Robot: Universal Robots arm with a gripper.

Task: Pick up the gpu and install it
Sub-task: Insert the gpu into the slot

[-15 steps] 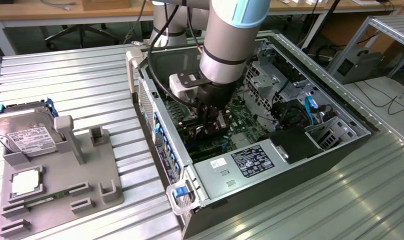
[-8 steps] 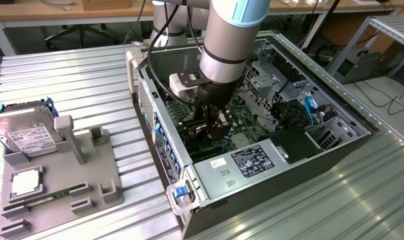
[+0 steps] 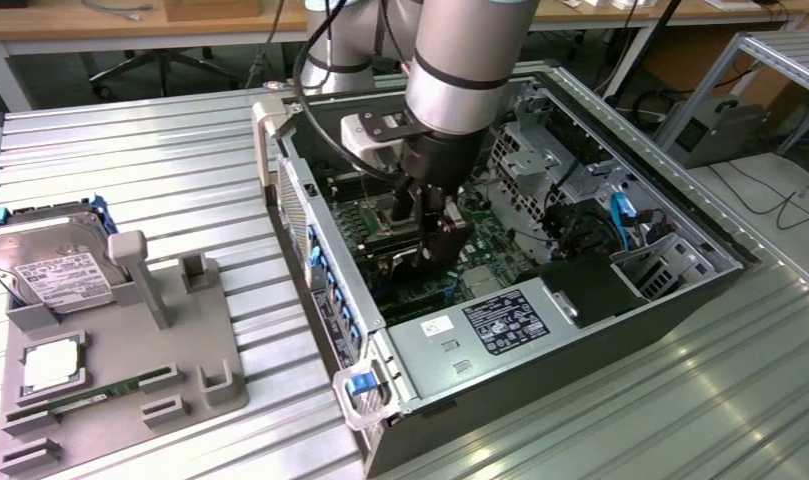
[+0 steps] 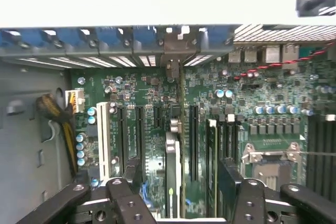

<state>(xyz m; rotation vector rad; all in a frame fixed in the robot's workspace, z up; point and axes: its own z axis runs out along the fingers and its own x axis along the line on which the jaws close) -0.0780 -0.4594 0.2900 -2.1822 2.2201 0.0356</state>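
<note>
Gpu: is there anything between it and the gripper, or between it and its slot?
Nothing visible. The gpu stands edge-on in a slot of the motherboard, between the fingers of the open gripper, which are apart from it on both sides.

— What do we have underfoot here?

— We see a ribbed metal table (image 3: 151,170), its grooves catching pale light.

— And behind it?

— We make out a wooden desk (image 3: 177,25) on white legs along the far edge, with a chair base (image 3: 151,65) on the dark floor beneath.

— Anything on the exterior view's right?

— We see a metal frame (image 3: 778,60) there, a cardboard box (image 3: 691,55) behind it, and cables (image 3: 764,195) trailing across the floor.
</note>
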